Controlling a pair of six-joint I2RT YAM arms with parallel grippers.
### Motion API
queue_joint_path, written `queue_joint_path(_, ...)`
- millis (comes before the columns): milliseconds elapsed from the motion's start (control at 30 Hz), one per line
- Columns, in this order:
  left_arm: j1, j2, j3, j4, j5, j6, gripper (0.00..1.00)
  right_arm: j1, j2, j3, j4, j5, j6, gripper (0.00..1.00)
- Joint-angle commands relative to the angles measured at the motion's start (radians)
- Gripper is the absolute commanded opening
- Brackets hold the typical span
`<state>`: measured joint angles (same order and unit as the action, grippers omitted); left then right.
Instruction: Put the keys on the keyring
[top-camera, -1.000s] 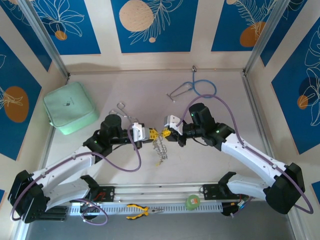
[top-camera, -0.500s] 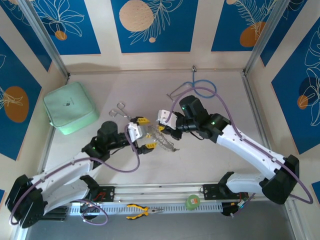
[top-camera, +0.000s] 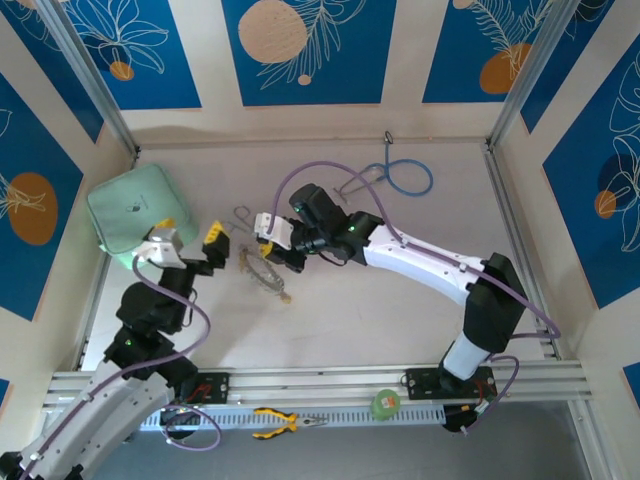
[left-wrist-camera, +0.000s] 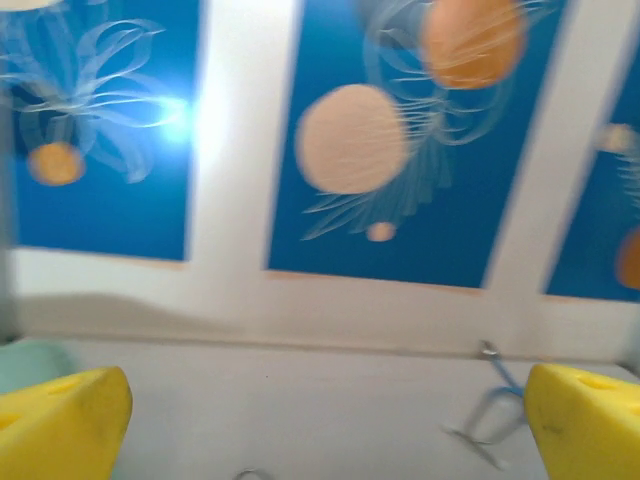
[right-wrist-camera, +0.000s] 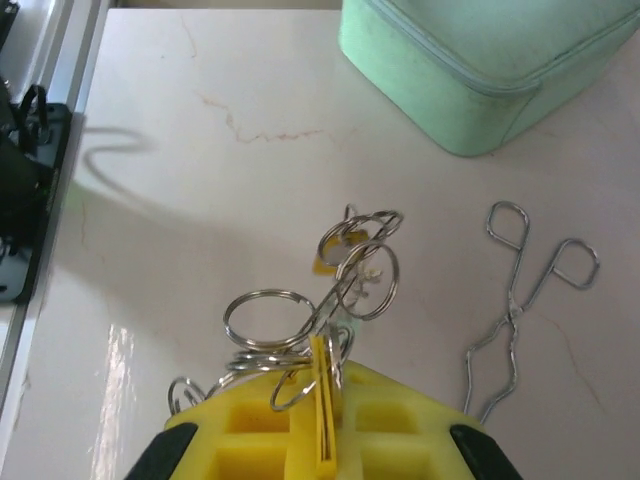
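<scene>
Keyring (top-camera: 264, 272) lies right of pouch (top-camera: 135, 215), forceps (top-camera: 243, 218) just behind.

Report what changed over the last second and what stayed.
The left gripper let go of the keyring, opened wide and pulled back left toward the green pouch. The right gripper, still shut on the keyring, carried it left beside the forceps. Pouch, forceps and stethoscope stayed.

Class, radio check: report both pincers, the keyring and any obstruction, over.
Left pincer open, beside green pouch. Right pincer shut on the keyring. Forceps lie alongside, apart from it.
</scene>
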<state>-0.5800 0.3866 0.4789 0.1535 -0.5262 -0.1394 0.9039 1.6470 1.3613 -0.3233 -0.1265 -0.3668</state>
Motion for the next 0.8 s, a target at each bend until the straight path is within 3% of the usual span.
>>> queue_joint_path(0,0.046,0.061,0.032,-0.169,-0.156,-0.099,0.99,-0.035,0.030,-0.069,0.097,0.011,0.122,0.00)
queue_joint_path(267,0.106,0.301,0.069,-0.109,-0.004,-0.076,0.99,-0.171,0.017,-0.197,-0.176,0.209,-0.097,0.00)
queue_joint_path(400,0.116,0.399,0.087,-0.115,-0.020,0.018,0.99,-0.162,0.001,-0.257,-0.297,0.402,-0.218,0.00)
queue_joint_path(633,0.145,0.459,0.038,-0.030,-0.033,0.044,0.99,-0.165,0.011,-0.330,-0.446,0.652,-0.264,0.00)
queue_joint_path(767,0.165,0.497,0.029,-0.005,-0.037,0.075,0.99,-0.176,-0.003,-0.358,-0.515,0.715,-0.219,0.15)
